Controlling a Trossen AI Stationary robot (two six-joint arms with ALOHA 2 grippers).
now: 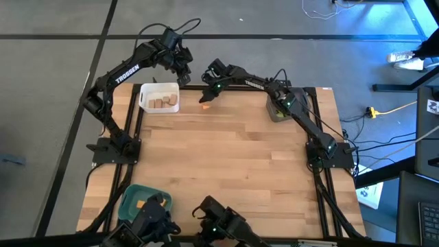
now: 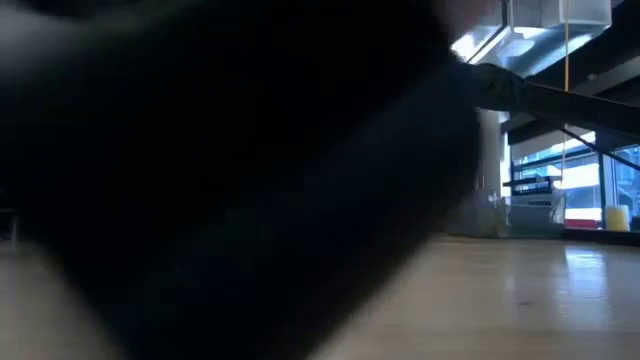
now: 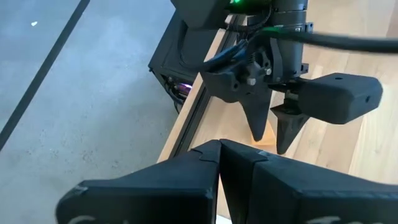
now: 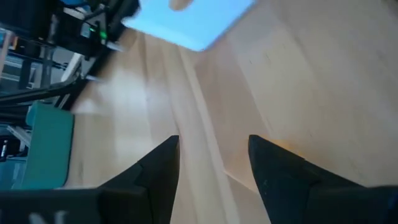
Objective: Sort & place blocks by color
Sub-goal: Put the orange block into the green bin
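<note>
- I see the light wooden table (image 1: 226,158), its middle bare.
- White tray (image 1: 147,94) sits at the far left corner with tan blocks (image 1: 163,102) inside.
- One orange block (image 1: 204,105) lies on the wood near the far edge.
- Grey tray (image 1: 276,114) far right; teal tray (image 1: 134,197) near left.

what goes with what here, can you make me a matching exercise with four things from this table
Things:
1. white tray
2. teal tray
3. left claw
4. right claw

States:
a. shut, holding nothing
b. open above an orange block
c. holds tan blocks
d. holds orange blocks

Pairs: 1-c, 2-d, 3-a, 4-b
</note>
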